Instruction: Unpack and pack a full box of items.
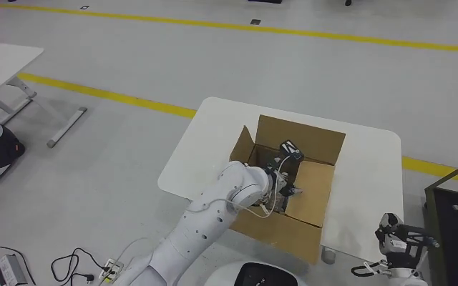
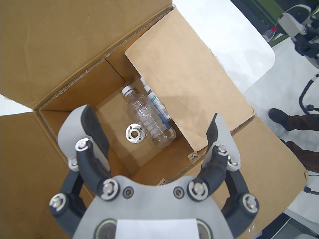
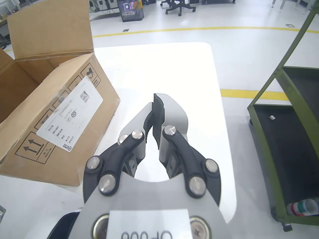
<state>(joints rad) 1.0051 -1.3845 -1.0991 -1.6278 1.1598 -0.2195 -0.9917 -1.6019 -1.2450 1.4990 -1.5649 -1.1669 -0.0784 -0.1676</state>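
Observation:
An open cardboard box stands on the white table, its flaps raised. My left gripper hangs open over the box mouth with nothing between its fingers. Deep in the box lie a clear plastic bottle, a white tube with a teal label beside it, and a round metal flange touching the bottle. One inner flap leans over the right part of the opening. My right gripper is shut and empty, off the table's near right corner, beside the box.
A green metal cart stands to the right of the table, with a clear plastic bottle on its lower shelf. Bare table surface stretches right of the box. Yellow floor lines run behind the table.

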